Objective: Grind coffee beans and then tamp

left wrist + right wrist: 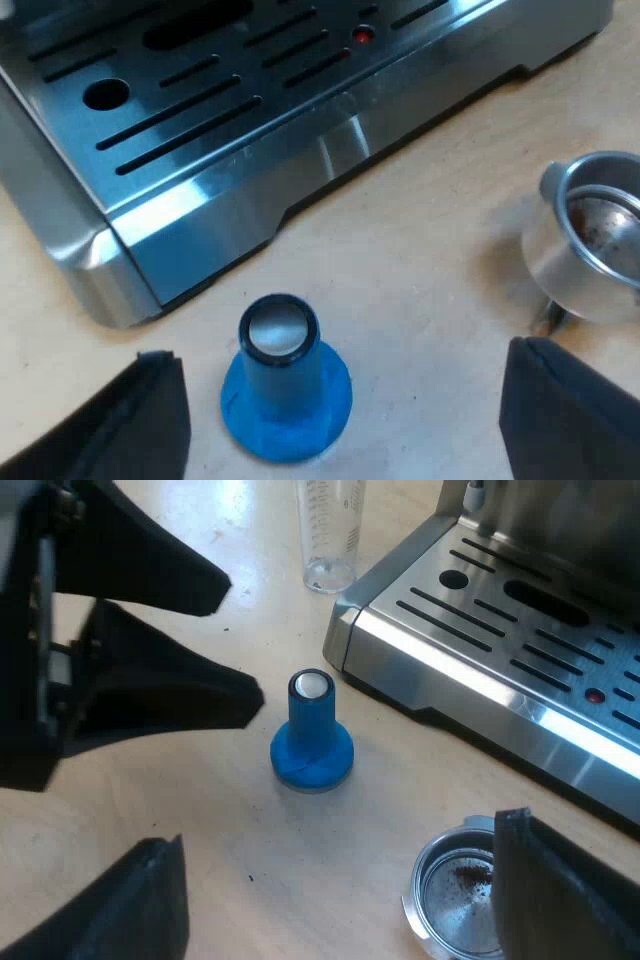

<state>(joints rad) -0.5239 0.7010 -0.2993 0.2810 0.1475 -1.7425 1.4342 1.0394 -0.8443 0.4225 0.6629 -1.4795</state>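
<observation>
Tamper (283,385), blue with a shiny top, stands upright on the pale worktop (430,260). My left claw (340,355) hangs over the tamper, its two black fingers wide apart, one on each side. It is not touching the tamper and holds nothing. My right claw (335,832) is near the tamper too, also wide open and holding nothing. The metal holder (455,895) sits near the tamper, cup side up, with a few brown coffee crumbs (465,878) inside. One right finger hides part of it, so I cannot tell where its handle points. The espresso machine (500,630) stands just beyond the tamper. The measuring glass (330,535) stands farther from the tamper, by the machine's corner.
</observation>
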